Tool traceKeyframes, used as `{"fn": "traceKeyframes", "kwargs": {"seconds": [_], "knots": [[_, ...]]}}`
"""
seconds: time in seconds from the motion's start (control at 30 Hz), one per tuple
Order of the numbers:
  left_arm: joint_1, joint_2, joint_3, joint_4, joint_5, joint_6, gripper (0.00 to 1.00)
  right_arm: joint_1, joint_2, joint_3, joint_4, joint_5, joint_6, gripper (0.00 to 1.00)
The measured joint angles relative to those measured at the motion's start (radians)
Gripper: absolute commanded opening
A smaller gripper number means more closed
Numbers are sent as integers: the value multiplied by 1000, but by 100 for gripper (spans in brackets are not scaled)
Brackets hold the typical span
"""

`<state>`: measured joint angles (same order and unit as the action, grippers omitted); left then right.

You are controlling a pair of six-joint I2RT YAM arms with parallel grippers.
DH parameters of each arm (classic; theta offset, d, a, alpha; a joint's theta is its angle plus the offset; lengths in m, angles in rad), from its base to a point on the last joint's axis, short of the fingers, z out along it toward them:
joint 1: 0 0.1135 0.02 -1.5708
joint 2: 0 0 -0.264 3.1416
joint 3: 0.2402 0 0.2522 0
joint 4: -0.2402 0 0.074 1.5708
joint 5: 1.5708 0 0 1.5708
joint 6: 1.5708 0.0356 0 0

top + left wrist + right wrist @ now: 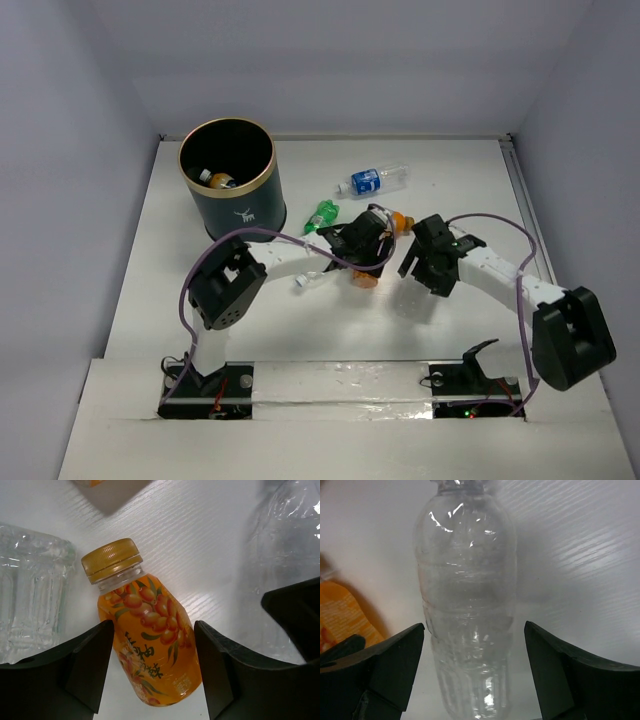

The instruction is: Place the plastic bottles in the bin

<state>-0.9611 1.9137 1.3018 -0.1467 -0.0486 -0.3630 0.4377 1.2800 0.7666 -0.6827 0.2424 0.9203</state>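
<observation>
Step in hand: pick-up, both arms. The left gripper (152, 652) straddles 1 orange bottle (150, 640) lying at frame centre. Its jaws are part-open and close to the bottle's sides, with no firm hold evident. The right gripper (474, 672) stands wide open around 1 clear bottle (467, 605), with gaps on both sides. The bin (245, 208) sits upper left in the top view. Next move, in my judgement: close squarely, lift, carry to the bin.
</observation>
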Motion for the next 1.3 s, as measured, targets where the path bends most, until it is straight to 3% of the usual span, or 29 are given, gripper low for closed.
{"fn": "traceKeyframes", "kwargs": {"seconds": [0.07, 0.13, 0.2, 0.3, 0.43, 0.63, 0.83, 1.0, 1.17, 1.3], "knots": [[-2, 0, 0, 11, -1, -2, 49, 0, 47, 9, 6, -24, -14, 86], [-5, 0, -1, 30, -2, -7, 42, -1, 89, 17, 11, -41, -30, 79], [-7, -4, -8, 50, -4, -11, 38, -5, 111, 22, 14, -50, -39, 67], [-11, -16, -23, 63, -2, -16, 36, -8, 114, 25, 17, -48, -50, 57], [-40, -50, -32, 31, 12, -23, 36, -11, 41, 25, 3, -16, -57, 55], [-92, -175, 3, -54, 18, -32, 35, -11, -251, 54, -54, 37, -76, 55], [-66, -235, 328, -171, -71, 7, 36, -11, -444, 166, -89, 40, -116, 55], [127, -294, 532, -193, -97, 27, 36, -11, -468, 251, -80, 13, -166, 54], [427, -379, 537, -226, -150, 26, 36, -5, -451, 291, -19, -61, -200, 54], [583, -440, 475, -245, -173, 32, 38, 32, -375, 325, 48, -119, -217, 54]]}}
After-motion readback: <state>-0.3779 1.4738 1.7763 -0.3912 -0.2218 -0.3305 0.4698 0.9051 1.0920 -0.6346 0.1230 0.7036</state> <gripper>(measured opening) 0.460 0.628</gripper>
